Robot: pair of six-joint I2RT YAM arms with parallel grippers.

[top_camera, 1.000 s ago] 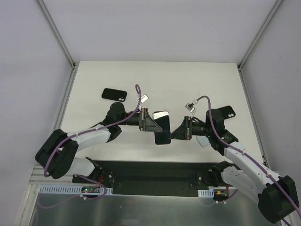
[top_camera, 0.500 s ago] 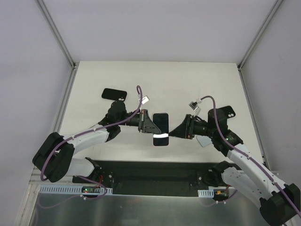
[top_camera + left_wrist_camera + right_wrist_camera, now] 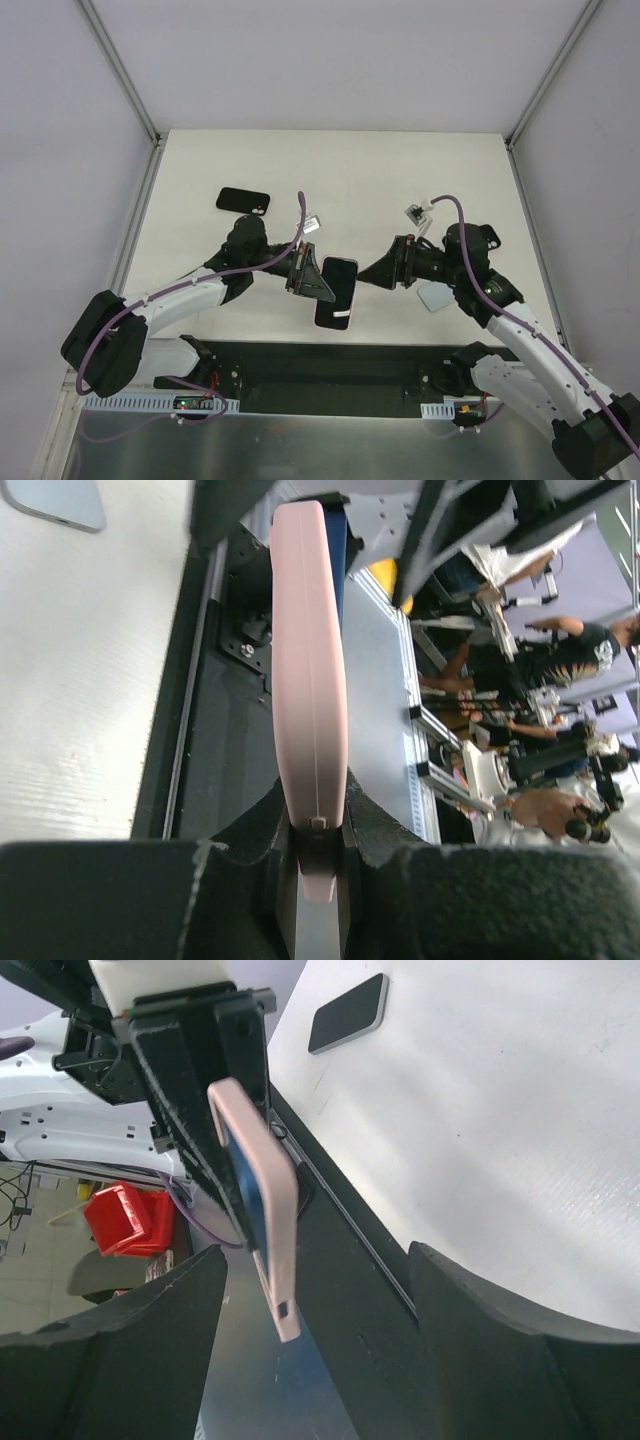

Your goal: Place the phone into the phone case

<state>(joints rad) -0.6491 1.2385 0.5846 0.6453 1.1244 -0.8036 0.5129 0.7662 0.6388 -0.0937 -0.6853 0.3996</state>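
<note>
**Holding the phone off the table, between the two arms**

The left gripper (image 3: pixel 320 285) is clamped on the phone (image 3: pixel 337 290), one finger (image 3: pixel 250 835) on each flat face. The phone hangs near the near edge of the table (image 3: pixel 350 170), clear of it, screen dark. From the right wrist, its blue body (image 3: pixel 255 1200) lies inside a pink case (image 3: pixel 281 1235). I cannot tell whether it is fully seated there.

The right gripper (image 3: pixel 372 272) points at the phone from just beside it. Its fingers (image 3: pixel 130 1345) are wide apart, with nothing between them.

None of these things shows writing that can be read. One person behind the rig wears a dark shirt (image 3: pixel 590 645) with a pale print, too blurred to make out.

Three other flat things lie on the table:
- One black slab (image 3: pixel 244 201) lies far left, right beside the left arm.
- A second black slab (image 3: pixel 484 237) is partly hidden under the right arm.
- One pale slab (image 3: pixel 434 298) lies just beside that arm.

A red bin (image 3: pixel 125 1220) stands beyond the table.
</note>
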